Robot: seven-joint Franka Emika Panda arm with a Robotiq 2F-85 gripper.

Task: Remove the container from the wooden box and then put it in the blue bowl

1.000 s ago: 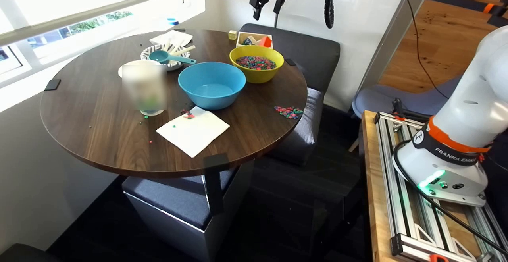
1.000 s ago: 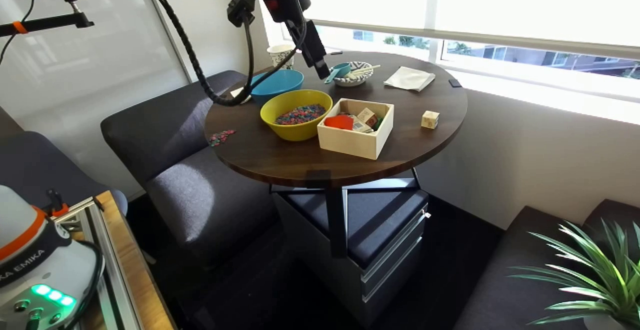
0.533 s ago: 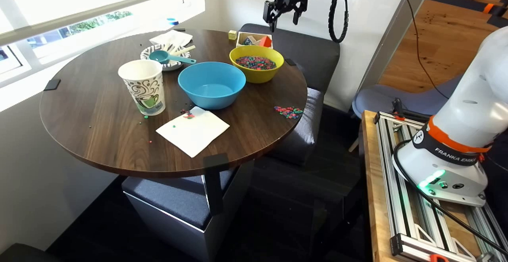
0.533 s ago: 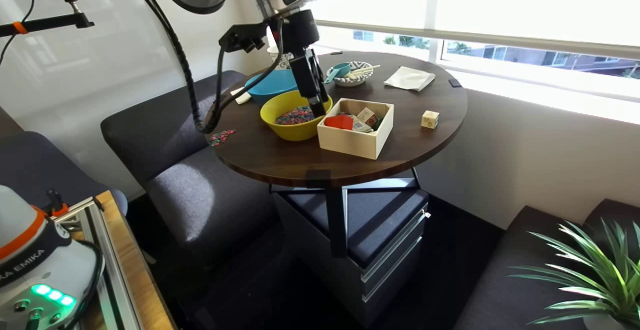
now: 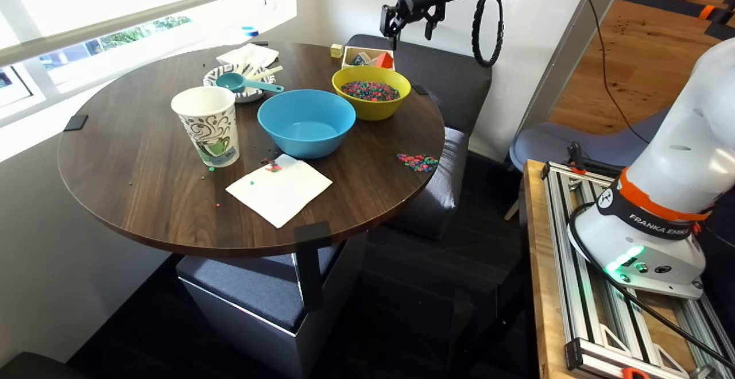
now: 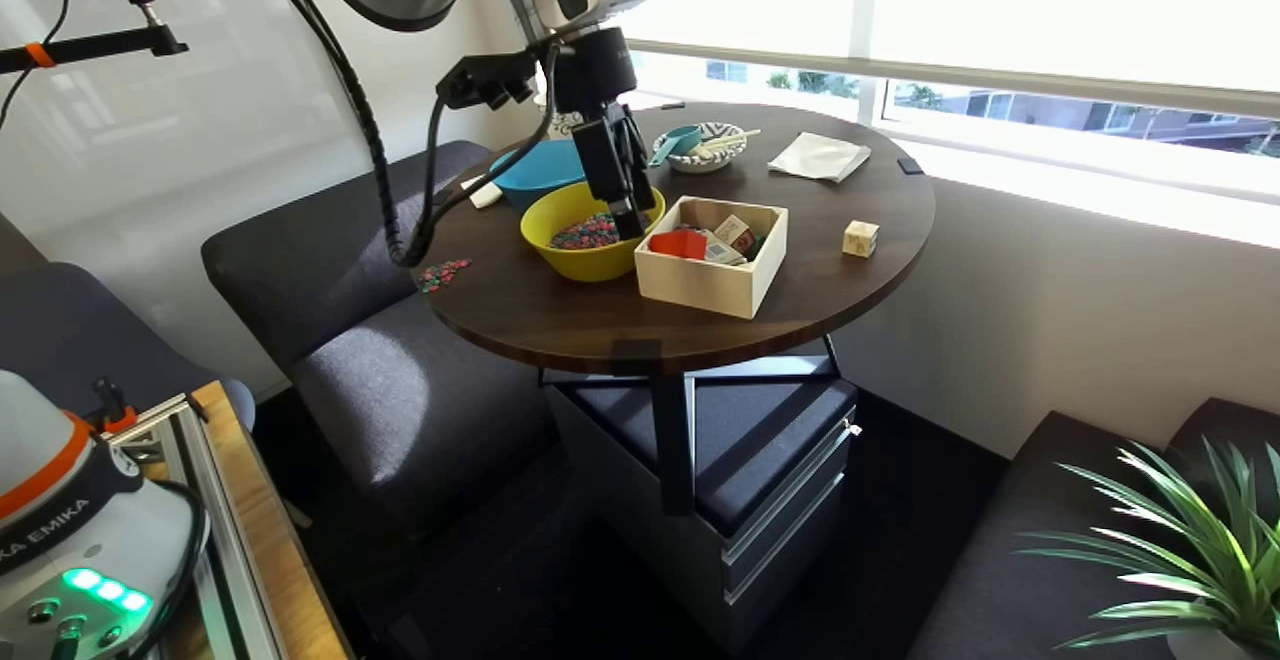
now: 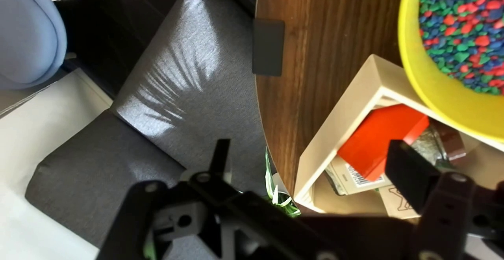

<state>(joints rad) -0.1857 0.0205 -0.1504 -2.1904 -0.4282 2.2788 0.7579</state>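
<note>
Container presumably within, the pale rectangular wooden box (image 6: 698,286) sits below and to one side of the black two-fingered gripper (image 5: 412,38), its jaws wide and bare. I can't tell whether the angular orange-red piece (image 7: 380,137) inside is it.

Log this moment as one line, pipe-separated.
gripper: open, holding nothing | wooden box: red piece visible inside | blue bowl: nothing seen inside | transfer: not done
</note>
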